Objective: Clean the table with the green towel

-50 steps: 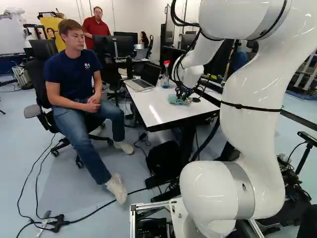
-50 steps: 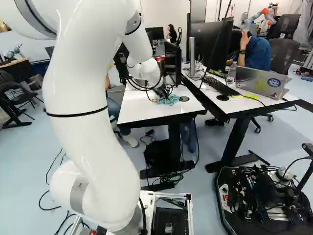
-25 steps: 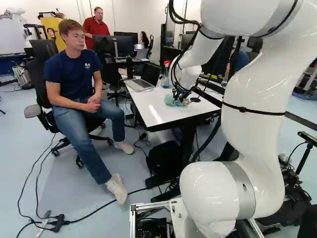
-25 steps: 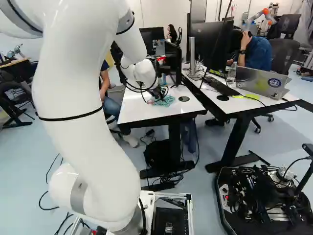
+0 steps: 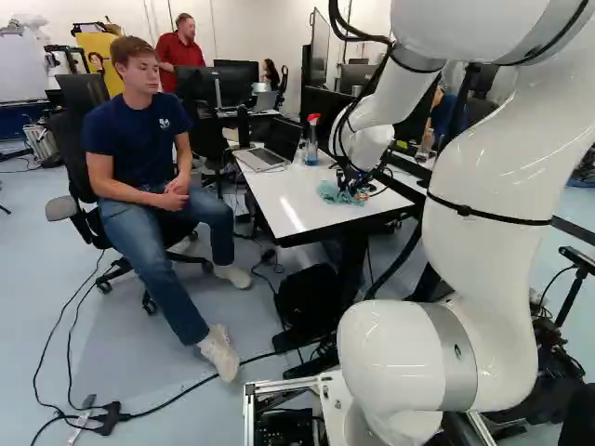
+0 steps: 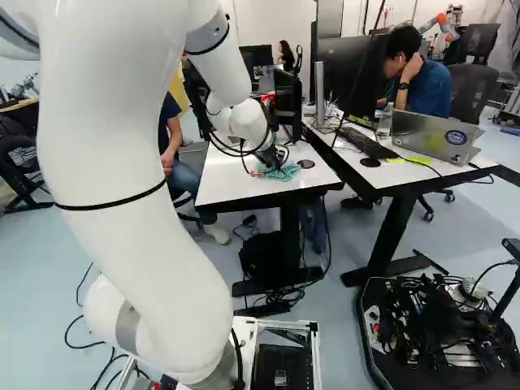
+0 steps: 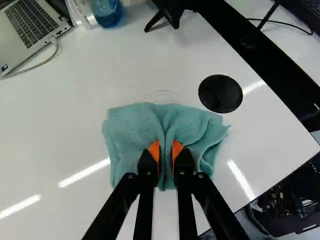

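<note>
We see that our hand (image 5: 351, 189) is almost closed, and its two fingers press from both sides on a raised fold of the towel (image 7: 131, 127), with only the narrow thickness of cloth between them. The towel lies on the white counter (image 7: 65, 130), spreading out to both sides of our fingers in soft wrinkles, and one of its corners is just beside the black disc (image 7: 220, 93). Farther ahead of us, on this same counter, stand the laptop (image 5: 261, 159) and the bottle with blue liquid (image 5: 311, 153).
</note>
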Controlling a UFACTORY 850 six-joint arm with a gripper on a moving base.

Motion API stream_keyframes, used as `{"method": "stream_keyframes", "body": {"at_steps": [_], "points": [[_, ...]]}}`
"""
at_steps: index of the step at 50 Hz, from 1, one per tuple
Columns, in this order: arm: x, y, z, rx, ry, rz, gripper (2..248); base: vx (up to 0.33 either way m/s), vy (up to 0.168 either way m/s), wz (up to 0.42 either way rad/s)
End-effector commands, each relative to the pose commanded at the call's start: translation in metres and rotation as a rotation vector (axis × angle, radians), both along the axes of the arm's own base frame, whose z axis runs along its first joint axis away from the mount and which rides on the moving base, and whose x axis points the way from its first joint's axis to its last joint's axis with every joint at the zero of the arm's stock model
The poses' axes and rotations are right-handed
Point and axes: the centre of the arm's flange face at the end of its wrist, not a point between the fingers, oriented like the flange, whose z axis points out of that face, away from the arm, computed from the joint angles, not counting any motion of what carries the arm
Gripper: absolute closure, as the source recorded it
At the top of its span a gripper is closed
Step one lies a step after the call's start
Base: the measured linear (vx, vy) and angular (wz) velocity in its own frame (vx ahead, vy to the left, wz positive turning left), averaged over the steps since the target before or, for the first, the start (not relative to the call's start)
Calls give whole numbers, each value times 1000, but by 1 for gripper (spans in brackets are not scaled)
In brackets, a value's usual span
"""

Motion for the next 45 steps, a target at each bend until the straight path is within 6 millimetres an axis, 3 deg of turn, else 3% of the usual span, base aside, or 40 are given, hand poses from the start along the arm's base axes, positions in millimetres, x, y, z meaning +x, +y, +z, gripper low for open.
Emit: {"method": "stream_keyframes", "body": {"at_steps": [13,26,45], "points": [[2,-22,0,-1,-2,-42,202,0,0,0],[19,-41,-1,-3,-11,-68,202,0,0,0],[54,-42,-3,-6,-27,-52,202,0,0,0]]}}
